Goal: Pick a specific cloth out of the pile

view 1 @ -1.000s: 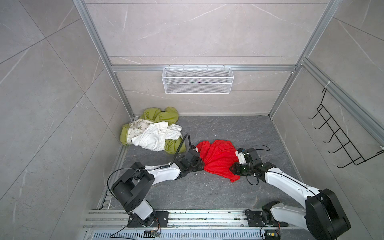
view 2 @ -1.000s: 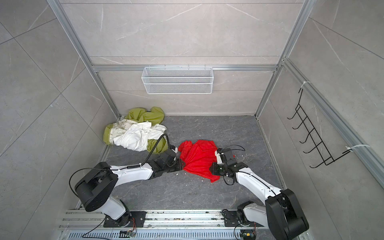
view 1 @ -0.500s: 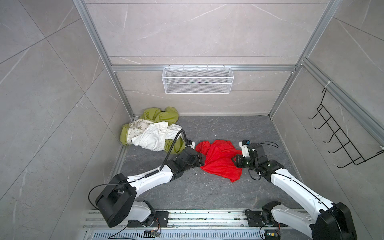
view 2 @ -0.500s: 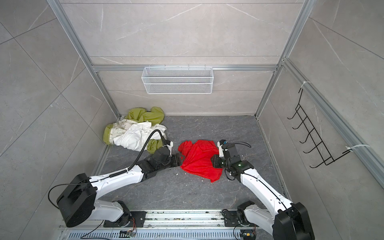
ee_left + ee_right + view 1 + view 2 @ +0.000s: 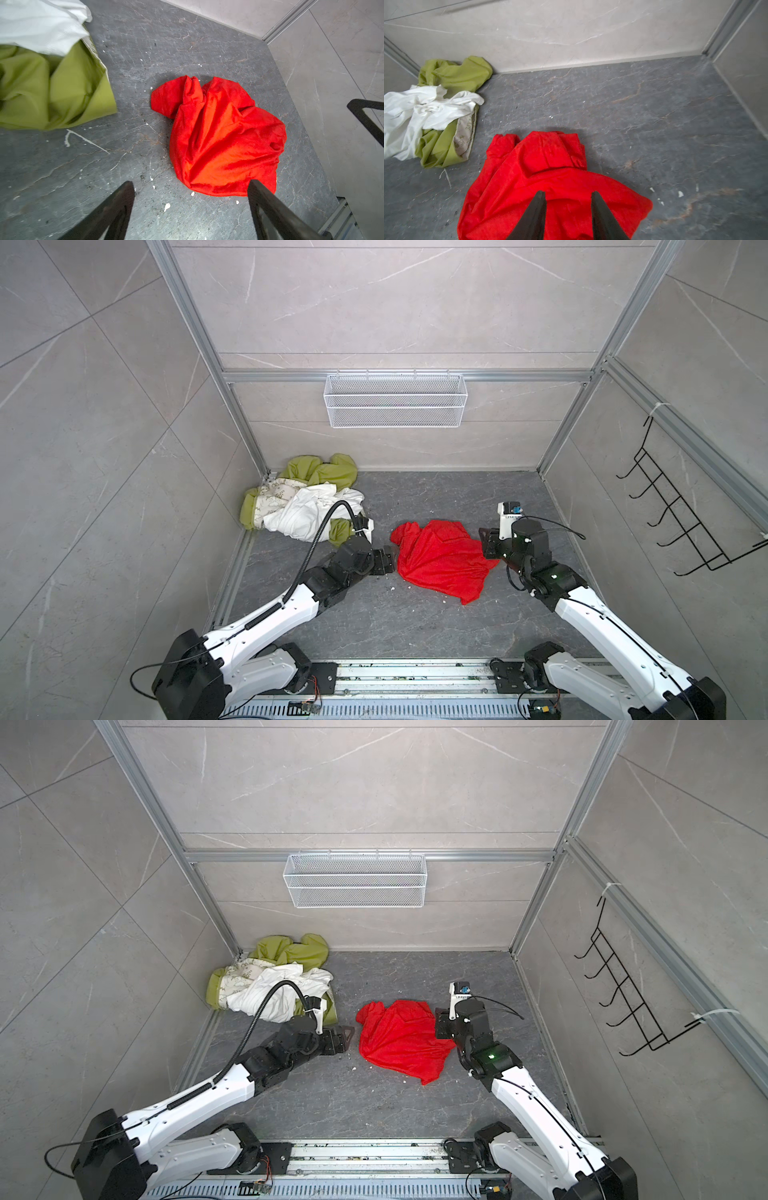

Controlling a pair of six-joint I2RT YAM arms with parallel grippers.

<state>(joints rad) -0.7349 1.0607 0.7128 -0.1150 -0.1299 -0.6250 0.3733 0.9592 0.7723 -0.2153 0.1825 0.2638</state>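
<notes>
Crumpled red cloth (image 5: pixel 440 560) lies apart from pile (image 5: pixel 303 506)

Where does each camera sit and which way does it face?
Both top views: high above the robot, facing down at the floor; left arm, right arm, left hand, right hand show.
Left wrist: on left arm, facing the red cloth; open fingers show.
Right wrist: on right arm, facing the red cloth and back wall; fingers show.
Wrist views share red cloth, pile.
</notes>
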